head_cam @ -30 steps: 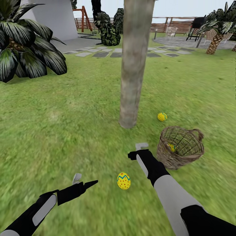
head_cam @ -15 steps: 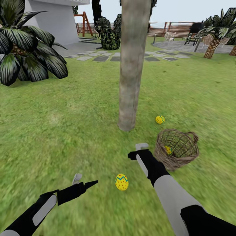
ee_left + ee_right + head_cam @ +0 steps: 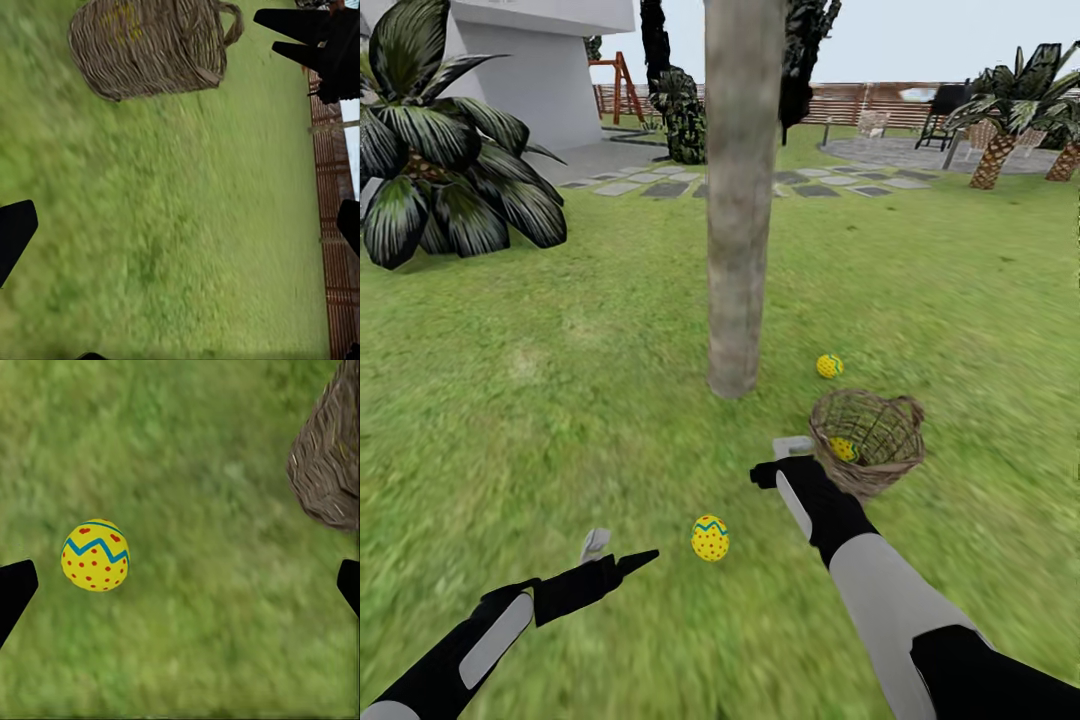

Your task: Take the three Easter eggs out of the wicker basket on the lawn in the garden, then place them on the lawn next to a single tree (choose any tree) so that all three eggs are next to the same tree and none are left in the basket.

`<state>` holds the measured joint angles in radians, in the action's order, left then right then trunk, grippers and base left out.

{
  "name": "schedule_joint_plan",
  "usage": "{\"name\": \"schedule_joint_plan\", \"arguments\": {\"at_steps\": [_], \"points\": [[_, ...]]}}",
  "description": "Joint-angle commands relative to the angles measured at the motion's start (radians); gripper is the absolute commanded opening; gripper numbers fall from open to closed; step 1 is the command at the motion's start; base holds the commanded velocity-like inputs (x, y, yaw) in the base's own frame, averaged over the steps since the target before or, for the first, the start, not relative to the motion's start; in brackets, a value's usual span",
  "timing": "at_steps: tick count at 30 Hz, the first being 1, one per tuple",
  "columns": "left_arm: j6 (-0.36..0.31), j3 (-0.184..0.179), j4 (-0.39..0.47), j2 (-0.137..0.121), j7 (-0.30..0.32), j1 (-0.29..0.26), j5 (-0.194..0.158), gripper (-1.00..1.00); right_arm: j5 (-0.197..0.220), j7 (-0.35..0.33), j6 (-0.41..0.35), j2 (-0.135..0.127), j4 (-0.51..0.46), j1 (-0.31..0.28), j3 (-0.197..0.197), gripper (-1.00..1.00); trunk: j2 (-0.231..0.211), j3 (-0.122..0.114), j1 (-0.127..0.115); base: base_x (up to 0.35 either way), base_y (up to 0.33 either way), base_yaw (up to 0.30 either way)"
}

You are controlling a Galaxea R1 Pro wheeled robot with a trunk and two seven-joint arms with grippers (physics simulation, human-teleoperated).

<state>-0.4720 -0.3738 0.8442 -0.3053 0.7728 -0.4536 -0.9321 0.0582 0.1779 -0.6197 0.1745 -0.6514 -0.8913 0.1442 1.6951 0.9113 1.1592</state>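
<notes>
1. Nearest on the lawn (image 3: 510, 400), one Easter egg (image 3: 710, 538) lies between the arms; both the left gripper (image 3: 618, 553) and right gripper (image 3: 782, 458) are spread wide and empty.
2. Beyond, the wicker basket (image 3: 870, 440) holds a second egg (image 3: 844, 449), seen from the head.
3. Past it, a third egg (image 3: 829, 366) sits near the tree (image 3: 738, 200); a palm (image 3: 440, 170) stands left.

Three Easter eggs (image 3: 710, 538), one wicker basket (image 3: 867, 437)

Black arms (image 3: 830, 515), grey panels, dark tools (image 3: 622, 563)
</notes>
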Motion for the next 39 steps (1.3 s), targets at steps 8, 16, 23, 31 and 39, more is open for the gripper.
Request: {"name": "schedule_joint_plan", "arguments": {"at_steps": [8, 16, 23, 31, 39], "points": [[0.000, 0.001, -0.002, -0.002, -0.005, 0.000, -0.005, 1.00, -0.003, 0.000, 0.003, 0.000, 0.001, 0.000, 0.000, 1.00, -0.056, -0.038, -0.031, -0.038, -0.040, 0.000], [-0.001, 0.001, -0.002, -0.003, -0.004, 0.000, -0.005, 1.00, -0.007, 0.000, 0.003, 0.000, 0.001, 0.000, 0.000, 1.00, -0.098, -0.070, -0.054, -0.052, -0.202, 0.000], [-0.001, 0.001, -0.001, -0.002, -0.003, 0.000, -0.007, 1.00, -0.008, 0.000, 0.003, 0.000, 0.001, 0.000, 0.000, 1.00, -0.098, -0.081, -0.054, -0.103, -0.299, 0.000], [-0.002, 0.000, -0.001, -0.002, -0.004, 0.000, -0.005, 1.00, -0.008, 0.000, 0.002, 0.000, 0.001, 0.000, 0.000, 1.00, -0.098, -0.094, -0.054, -0.008, -0.331, 0.000], [-0.002, -0.003, -0.002, 0.000, -0.004, 0.000, -0.004, 1.00, -0.008, 0.000, 0.003, 0.000, 0.001, 0.000, 0.000, 1.00, -0.098, -0.107, -0.054, 0.000, -0.335, 0.004]]}}
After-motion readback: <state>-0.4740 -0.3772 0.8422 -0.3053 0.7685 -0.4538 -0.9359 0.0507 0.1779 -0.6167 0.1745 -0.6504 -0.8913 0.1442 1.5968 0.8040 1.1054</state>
